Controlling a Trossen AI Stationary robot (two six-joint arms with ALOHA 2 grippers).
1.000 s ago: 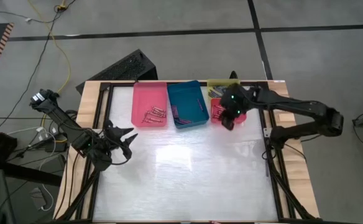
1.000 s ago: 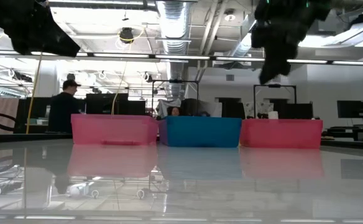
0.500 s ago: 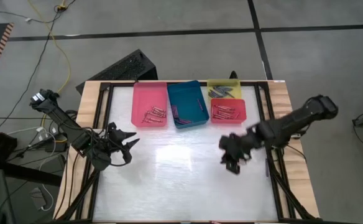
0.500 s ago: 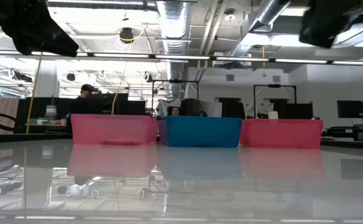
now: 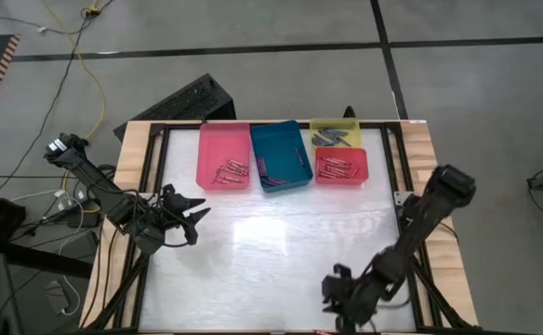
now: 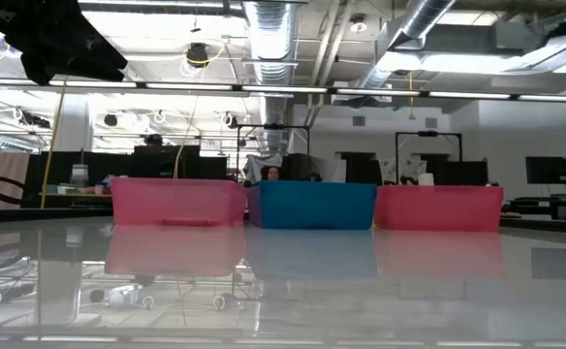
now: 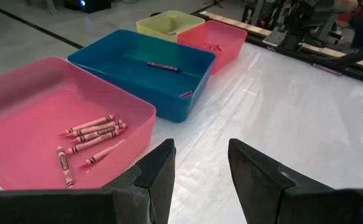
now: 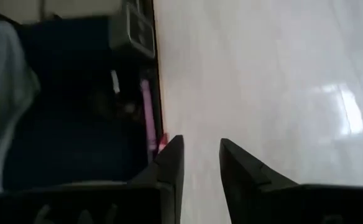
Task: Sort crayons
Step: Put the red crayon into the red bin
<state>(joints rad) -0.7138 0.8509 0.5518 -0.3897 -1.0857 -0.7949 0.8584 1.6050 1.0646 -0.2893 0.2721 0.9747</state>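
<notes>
My right gripper [image 5: 344, 296] hangs at the table's near edge, right of centre, fingers parted with nothing between them. My left gripper [image 5: 190, 213] waits at the left side, midway back, also parted and empty, aimed toward the trays. The glossy table [image 5: 281, 251] between us shows no loose crayons that I can see.

At the far edge stand four trays. From left: the pink tray [image 5: 225, 149] holds a small cluster of red crayons [image 7: 94, 132]; the teal tray [image 5: 295, 140] holds several purple crayons; the red tray [image 5: 357, 175] holds a scatter of sticks; behind it, the yellow tray [image 5: 335, 126] holds darker ones.

I judge crayons light, stiff yet snappable, and waxy, so I would pinch one gently across its paper-wrapped middle.
</notes>
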